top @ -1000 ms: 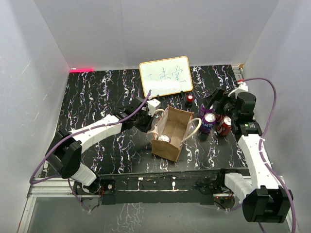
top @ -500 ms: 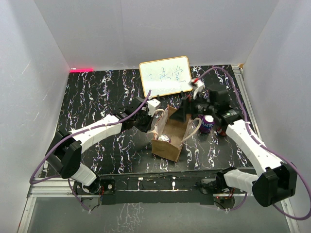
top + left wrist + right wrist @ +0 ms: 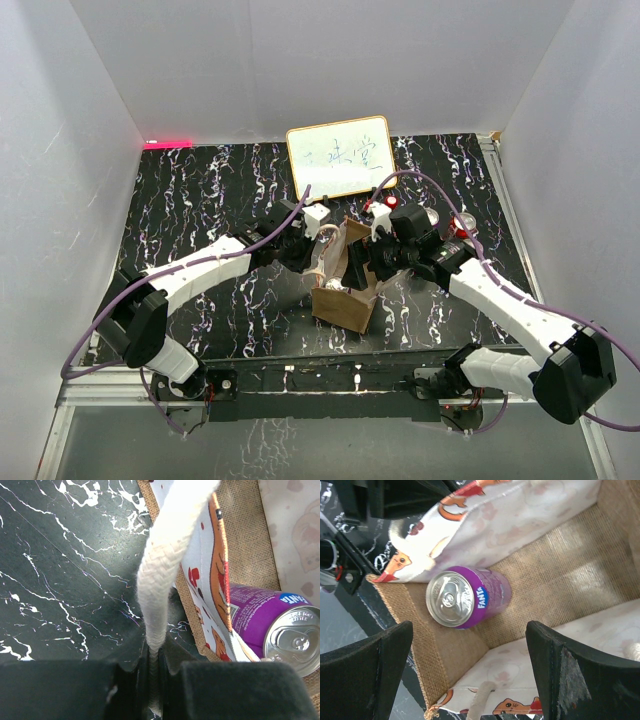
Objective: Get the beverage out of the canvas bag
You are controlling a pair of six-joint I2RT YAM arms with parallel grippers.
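Between white walls [image 3: 250, 70], on the black marbled table [image 3: 200, 190], the tan boxy canvas bag [image 3: 340, 305] is standing with the left gripper [image 3: 155, 680] pinching its pale woven handle [image 3: 160, 580] tight and the right gripper [image 3: 470, 665] gaping wide, empty, over the purple beverage can [image 3: 465, 597] inside.

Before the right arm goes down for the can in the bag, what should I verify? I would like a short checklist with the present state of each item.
1. Left gripper shut on the handle: ok.
2. Canvas bag mouth held open: ok.
3. Right gripper open above the bag: ok.
4. Purple can standing, top visible: ok.
5. Can between the right fingers: not ok, it lies beyond their tips.
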